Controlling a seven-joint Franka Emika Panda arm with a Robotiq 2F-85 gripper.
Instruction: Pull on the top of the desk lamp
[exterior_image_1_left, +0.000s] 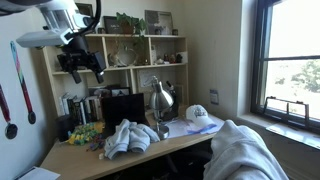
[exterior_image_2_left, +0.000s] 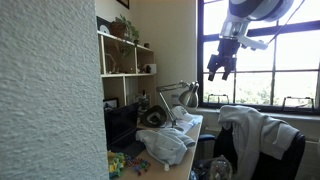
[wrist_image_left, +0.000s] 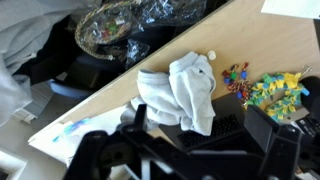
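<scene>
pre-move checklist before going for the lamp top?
1. Gripper empty: ok, nothing between the fingers.
2. Jaws open: ok, they stand apart in an exterior view.
3. Gripper close to the top of the desk lamp: not ok, it hangs high and well off to the side.
4. Target in wrist view: not ok, the cloth, the desk and other things show, but not the lamp top.
5. Desk lamp upright: ok.
6. Clearance from the monitor beside the lamp: ok, the gripper hangs well above it.
</scene>
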